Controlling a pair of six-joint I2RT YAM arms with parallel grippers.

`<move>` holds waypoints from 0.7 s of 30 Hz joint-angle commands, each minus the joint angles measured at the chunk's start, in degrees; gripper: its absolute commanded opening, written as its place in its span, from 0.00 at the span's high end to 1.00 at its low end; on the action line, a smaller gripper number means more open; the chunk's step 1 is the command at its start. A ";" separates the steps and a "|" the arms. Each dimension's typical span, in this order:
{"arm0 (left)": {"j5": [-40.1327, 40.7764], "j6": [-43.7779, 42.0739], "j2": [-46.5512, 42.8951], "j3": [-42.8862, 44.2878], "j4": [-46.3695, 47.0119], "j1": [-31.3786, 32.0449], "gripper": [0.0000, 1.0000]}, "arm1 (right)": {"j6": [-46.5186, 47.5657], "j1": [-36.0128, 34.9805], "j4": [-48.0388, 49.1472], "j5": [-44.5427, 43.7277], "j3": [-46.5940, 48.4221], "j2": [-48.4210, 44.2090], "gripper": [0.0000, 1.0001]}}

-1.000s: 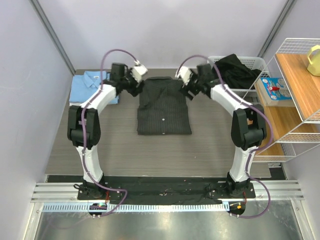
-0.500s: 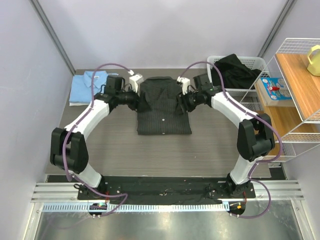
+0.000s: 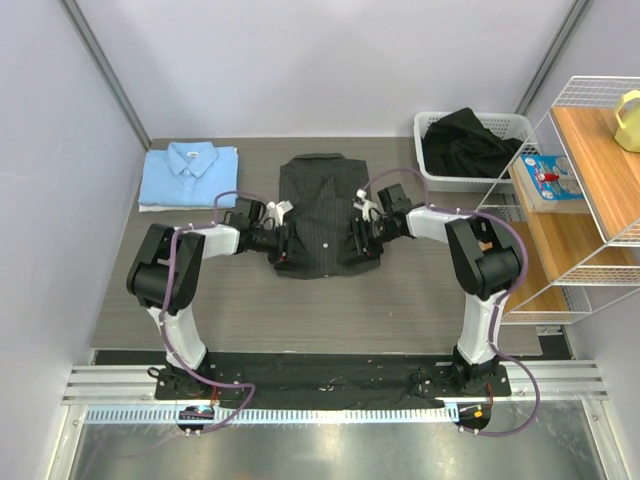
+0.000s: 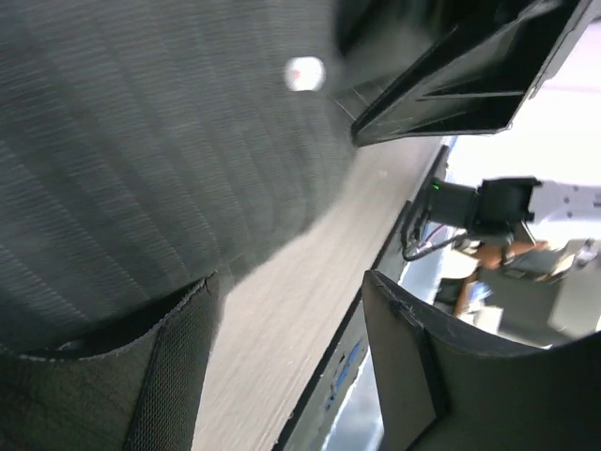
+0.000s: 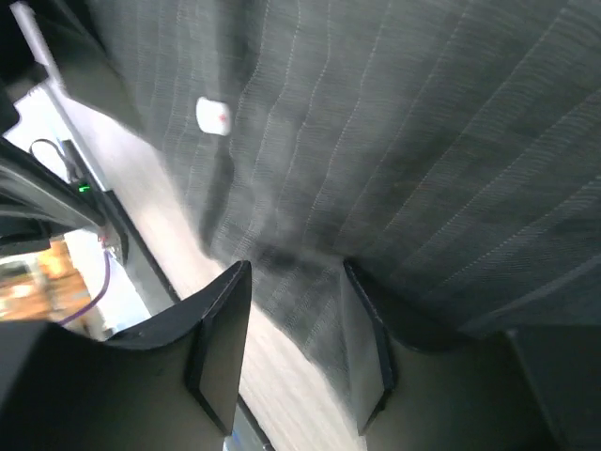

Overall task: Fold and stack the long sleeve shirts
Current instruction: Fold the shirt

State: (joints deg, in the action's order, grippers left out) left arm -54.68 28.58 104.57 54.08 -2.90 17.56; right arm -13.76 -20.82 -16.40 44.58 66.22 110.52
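Note:
The black pinstriped long sleeve shirt (image 3: 326, 205) lies folded in the middle of the table, collar toward the far side. The light blue long sleeve shirt (image 3: 190, 175) lies folded at the back left. My left gripper (image 3: 283, 240) is low at the dark shirt's near-left edge. In the left wrist view it (image 4: 291, 366) is open, with bare table between the jaws and one finger (image 4: 174, 376) against the cloth (image 4: 141, 141). My right gripper (image 3: 355, 237) is at the near-right edge. It (image 5: 293, 352) is open, with the shirt's edge (image 5: 423, 122) reaching in between the fingers.
A white basket (image 3: 431, 121) holding a dark garment (image 3: 462, 145) stands at the back right. A wire shelf (image 3: 585, 205) with a yellow item (image 3: 628, 120) and a blue box (image 3: 553, 180) is on the right. The black rail (image 3: 330, 372) carrying the arm bases runs along the near edge.
Both arms have come down from the shirt's collar end to its near side edges and lowered to the table. The right jaws have narrowed.

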 commanded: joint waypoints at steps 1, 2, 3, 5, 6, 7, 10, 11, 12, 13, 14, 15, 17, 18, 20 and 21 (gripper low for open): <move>1.59 1.83 2.48 -3.44 1.40 -1.74 0.36 | -1.53 2.01 1.73 1.48 -4.15 3.82 0.52; 1.94 1.83 2.22 -4.24 1.23 -1.92 0.36 | -1.45 2.36 1.64 1.39 -4.86 3.83 0.52; 2.55 1.14 1.78 -4.86 -0.43 -2.09 0.36 | -1.36 2.54 1.03 1.56 -5.30 3.39 0.52; 2.12 0.43 0.12 -6.36 -2.10 -2.53 0.36 | -0.40 2.89 -0.29 2.00 -6.01 1.90 0.52; 1.86 -0.18 -0.77 -6.80 -4.29 -2.97 0.36 | 0.39 2.80 -2.73 2.00 -6.18 -0.20 0.51; 0.20 -2.36 -2.08 -7.41 -5.70 -3.15 0.36 | 1.27 2.80 -4.06 1.83 -5.84 -1.61 0.50; -3.41 -4.05 -10.16 -8.47 -6.59 -3.24 0.33 | 5.23 2.98 -10.48 1.39 -3.20 -7.15 0.46; -4.38 -4.23 -12.27 -8.56 -6.51 -3.24 0.31 | 5.49 2.98 -11.27 1.56 -2.68 -8.47 0.46; -5.43 -4.41 -16.03 -8.38 -6.51 -3.15 0.31 | 5.15 2.98 -11.89 2.26 -2.24 -9.87 0.45; -6.14 -4.41 -17.37 -8.21 -6.68 -3.06 0.31 | 5.06 2.89 -12.25 2.53 -2.06 -11.54 0.45; -6.32 -4.41 -18.69 -7.68 -6.95 -2.89 0.30 | 5.06 2.72 -12.42 2.88 -2.06 -12.34 0.45; -5.80 -4.23 -20.27 -7.33 -6.95 -2.62 0.31 | 5.32 2.45 -12.86 3.23 -2.14 -12.95 0.45; -4.22 -3.80 -20.73 -6.63 -6.60 -2.10 0.31 | 5.23 1.31 -12.86 4.11 -3.28 -13.93 0.47; -3.08 -3.62 -20.38 -5.84 -6.51 -1.40 0.31 | 4.89 0.70 -12.43 4.38 -4.50 -13.93 0.48; -2.11 -2.92 -17.75 -4.96 -4.94 -0.69 0.34 | 3.22 -1.06 -10.76 5.25 -6.00 -13.58 0.50; -1.41 -2.30 -16.43 -4.69 -3.62 -0.25 0.34 | 2.78 -1.59 -9.01 5.26 -7.05 -13.05 0.52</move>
State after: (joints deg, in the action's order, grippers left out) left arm -57.58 25.39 84.36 47.70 -8.56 15.88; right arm -9.89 -19.62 -26.74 48.16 61.69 97.58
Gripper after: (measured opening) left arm 0.672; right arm 0.507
